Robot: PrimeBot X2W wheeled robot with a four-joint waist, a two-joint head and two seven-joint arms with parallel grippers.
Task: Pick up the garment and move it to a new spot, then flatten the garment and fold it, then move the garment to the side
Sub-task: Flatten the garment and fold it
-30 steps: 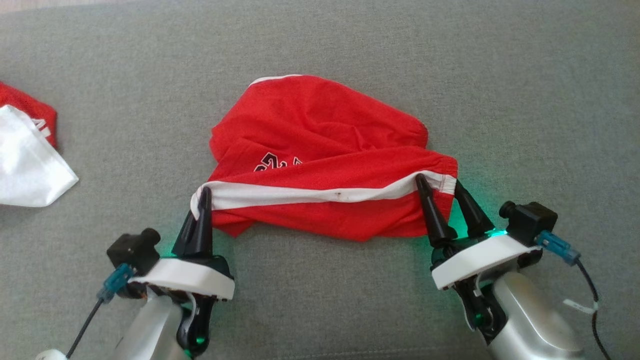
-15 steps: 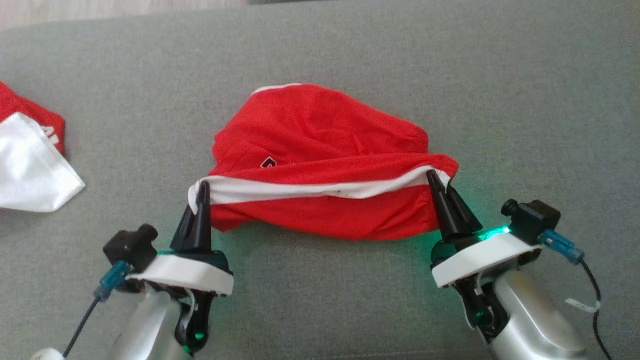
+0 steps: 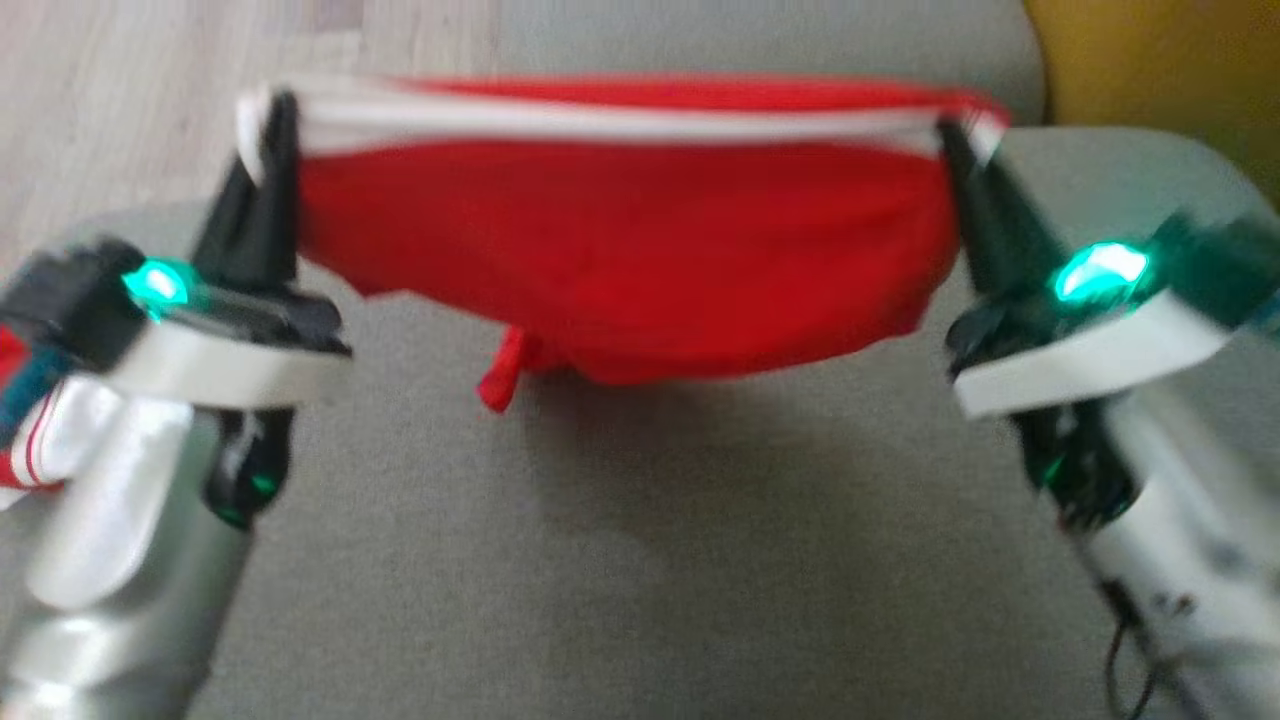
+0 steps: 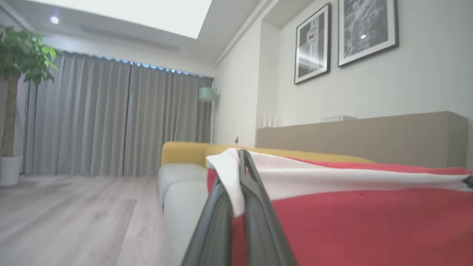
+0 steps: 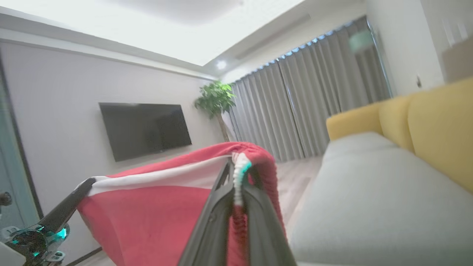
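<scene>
The garment (image 3: 620, 230) is red with a white band along its top edge. It hangs stretched in the air between my two grippers, above the grey sofa seat (image 3: 620, 560). My left gripper (image 3: 270, 110) is shut on its left corner, and my right gripper (image 3: 955, 135) is shut on its right corner. A small red tail (image 3: 505, 370) dangles from the lower edge. In the left wrist view the white band (image 4: 332, 177) is pinched between the dark fingers (image 4: 251, 207). The right wrist view shows the gathered red hem (image 5: 255, 162) clamped in that gripper (image 5: 234, 166), with my left gripper (image 5: 87, 184) at the far corner.
Other red and white cloth (image 3: 20, 450) lies at the left edge behind my left arm. Wooden floor (image 3: 130, 100) lies beyond the seat's far edge. A yellow sofa back (image 3: 1160, 70) rises at the upper right. The grey seat extends wide under the garment.
My right gripper closed on the garment's right corner. Both grippers then lifted the garment off the seat and pulled it taut. The head camera has tilted, so the whole picture has shifted.
</scene>
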